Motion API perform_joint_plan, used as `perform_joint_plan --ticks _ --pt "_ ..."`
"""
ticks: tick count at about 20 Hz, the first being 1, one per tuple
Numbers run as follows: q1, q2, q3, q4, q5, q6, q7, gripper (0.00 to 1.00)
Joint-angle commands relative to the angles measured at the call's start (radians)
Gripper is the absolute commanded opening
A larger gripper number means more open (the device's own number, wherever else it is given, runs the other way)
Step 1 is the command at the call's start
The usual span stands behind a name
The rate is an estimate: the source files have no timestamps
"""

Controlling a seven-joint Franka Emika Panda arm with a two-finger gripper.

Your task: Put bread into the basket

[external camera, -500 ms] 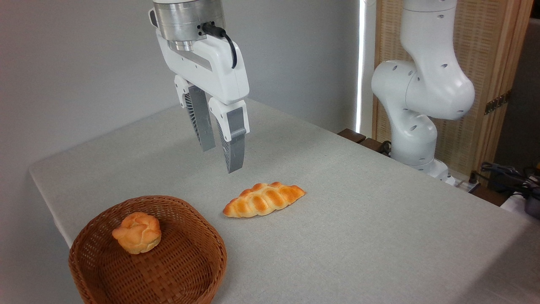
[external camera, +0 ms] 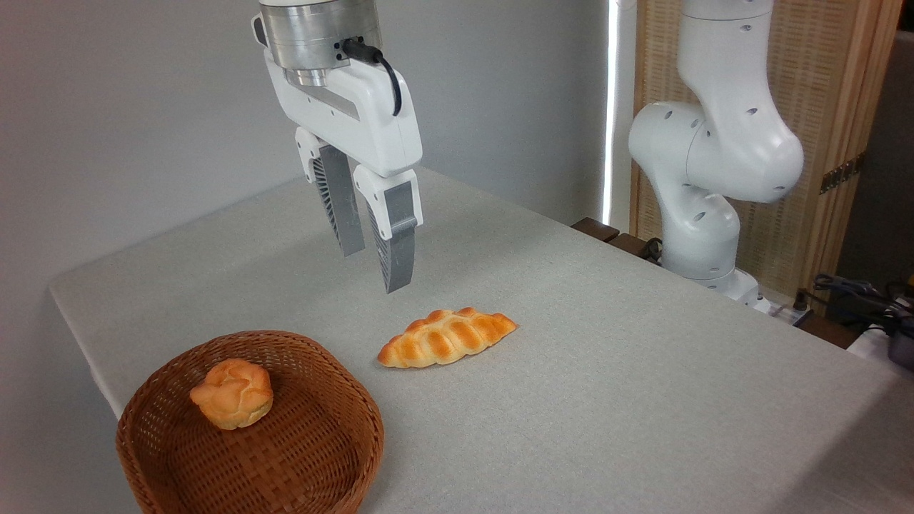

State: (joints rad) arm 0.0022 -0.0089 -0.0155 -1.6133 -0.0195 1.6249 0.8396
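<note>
The bread [external camera: 446, 337], a long golden-orange braided loaf with pointed ends, lies on the grey table near its middle. To its left, at the table's front corner, sits the round brown wicker basket [external camera: 335, 462]. My gripper [external camera: 374, 270] hangs in the air above and slightly left of the loaf, pointing down. Its two grey fingers stand a little apart with nothing between them, so it is open.
A small round knotted bun [external camera: 232, 392] rests inside the basket. The arm's white base [external camera: 703, 207] stands at the table's far right edge, with cables [external camera: 857, 296] beside it. The table's left edge runs close to the basket.
</note>
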Motion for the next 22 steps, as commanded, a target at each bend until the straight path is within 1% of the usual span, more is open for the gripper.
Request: perform_joint_plan --ticks 1,7,10,12,16,18,19,21,22 --pt "-0.008 -0.011 0.017 -0.007 -0.026 -0.007 -0.011 1.0" --pt "-0.008 -0.013 0.014 -0.008 -0.026 -0.007 -0.017 1.0" --pt "-0.008 -0.017 0.017 -0.013 -0.045 -0.005 -0.028 1.0" --pt "-0.008 -0.02 0.014 -0.025 -0.046 -0.005 -0.045 1.0" --pt "-0.007 -0.078 0.005 -0.109 -0.053 0.015 -0.053 1.0" --pt "-0.007 -0.101 -0.003 -0.161 -0.086 0.015 -0.057 1.0" --pt "-0.007 -0.121 -0.012 -0.198 -0.112 0.018 -0.057 1.0" --pt "-0.007 -0.135 -0.036 -0.247 -0.129 0.032 -0.059 1.0" --pt "-0.007 -0.147 -0.055 -0.285 -0.129 0.055 -0.059 1.0"
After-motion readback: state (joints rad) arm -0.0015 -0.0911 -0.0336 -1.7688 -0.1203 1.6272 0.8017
